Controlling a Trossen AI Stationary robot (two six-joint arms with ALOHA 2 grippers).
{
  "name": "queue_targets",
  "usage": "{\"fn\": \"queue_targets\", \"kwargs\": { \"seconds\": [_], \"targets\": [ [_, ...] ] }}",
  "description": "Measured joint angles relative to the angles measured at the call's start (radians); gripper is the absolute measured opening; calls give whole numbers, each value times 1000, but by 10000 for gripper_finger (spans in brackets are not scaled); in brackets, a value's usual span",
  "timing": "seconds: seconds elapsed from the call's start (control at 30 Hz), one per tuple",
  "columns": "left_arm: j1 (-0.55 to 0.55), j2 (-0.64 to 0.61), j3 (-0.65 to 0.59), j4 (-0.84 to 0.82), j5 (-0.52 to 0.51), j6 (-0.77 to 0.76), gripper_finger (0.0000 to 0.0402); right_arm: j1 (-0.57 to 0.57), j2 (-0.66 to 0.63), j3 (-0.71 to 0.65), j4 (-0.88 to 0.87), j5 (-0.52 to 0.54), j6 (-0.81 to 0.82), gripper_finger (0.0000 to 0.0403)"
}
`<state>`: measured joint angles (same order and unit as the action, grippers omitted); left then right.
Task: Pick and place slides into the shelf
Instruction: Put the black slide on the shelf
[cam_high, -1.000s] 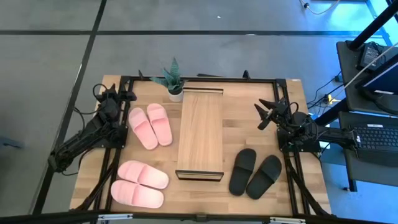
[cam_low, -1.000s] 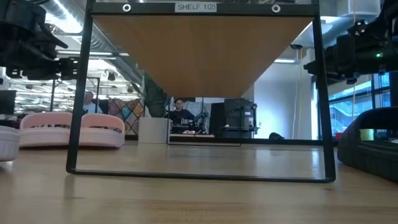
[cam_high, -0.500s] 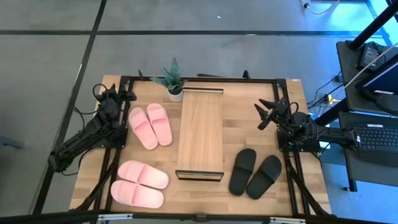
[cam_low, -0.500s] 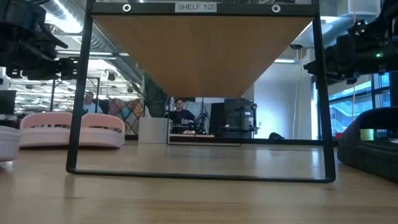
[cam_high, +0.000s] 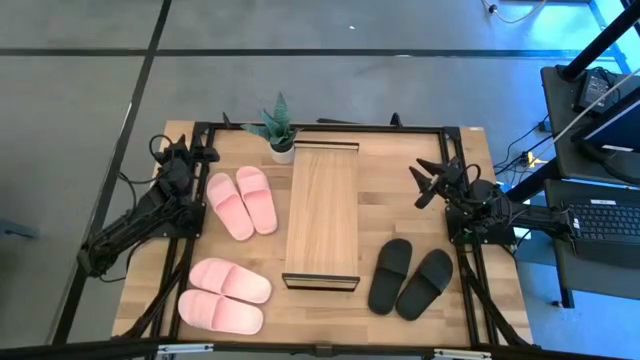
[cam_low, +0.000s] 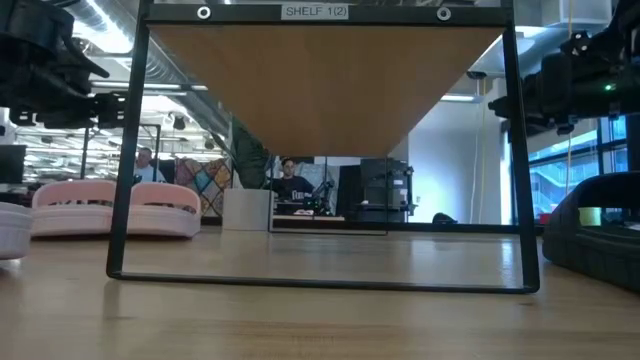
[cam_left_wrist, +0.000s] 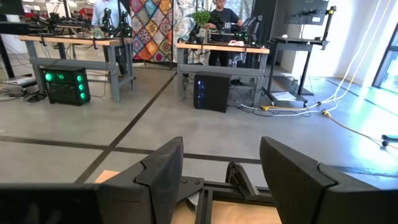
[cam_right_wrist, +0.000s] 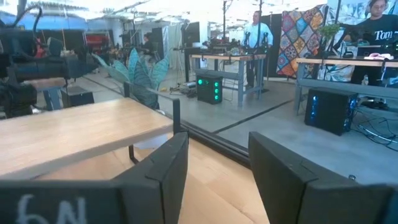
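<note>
The shelf (cam_high: 322, 215), a light wood plank on a thin dark frame, stands in the table's middle, running from far to near. One pale pink pair of slides (cam_high: 243, 203) lies left of it and another (cam_high: 225, 295) at the near left. A black pair (cam_high: 411, 278) lies at the near right. All rest on their soles. My left gripper (cam_high: 204, 154) hovers open at the far left, above the table. My right gripper (cam_high: 426, 184) hovers open at the right. The wrist views show a clear gap in the left gripper (cam_left_wrist: 221, 180) and the right gripper (cam_right_wrist: 217, 180), with nothing between the fingers.
A small potted plant (cam_high: 280, 130) stands at the far edge, just left of the shelf. A dark rail frame (cam_high: 330, 128) runs around the tabletop. In the low view the shelf's frame (cam_low: 128, 150) stands close in front, with pink slides (cam_low: 115, 208) behind it on the left. People show in the room beyond.
</note>
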<state>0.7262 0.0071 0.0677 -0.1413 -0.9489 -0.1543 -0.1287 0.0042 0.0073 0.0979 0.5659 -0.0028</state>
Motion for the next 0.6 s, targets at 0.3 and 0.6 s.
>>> {"fn": "queue_targets", "kwargs": {
  "seconds": [0.3, 0.6],
  "targets": [
    [0, 0, 0, 0, 0, 0, 205, 0, 0, 0, -16, -3, 149, 170],
    [0, 0, 0, 0, 0, 0, 205, 0, 0, 0, -16, -3, 186, 170]
  ]
}}
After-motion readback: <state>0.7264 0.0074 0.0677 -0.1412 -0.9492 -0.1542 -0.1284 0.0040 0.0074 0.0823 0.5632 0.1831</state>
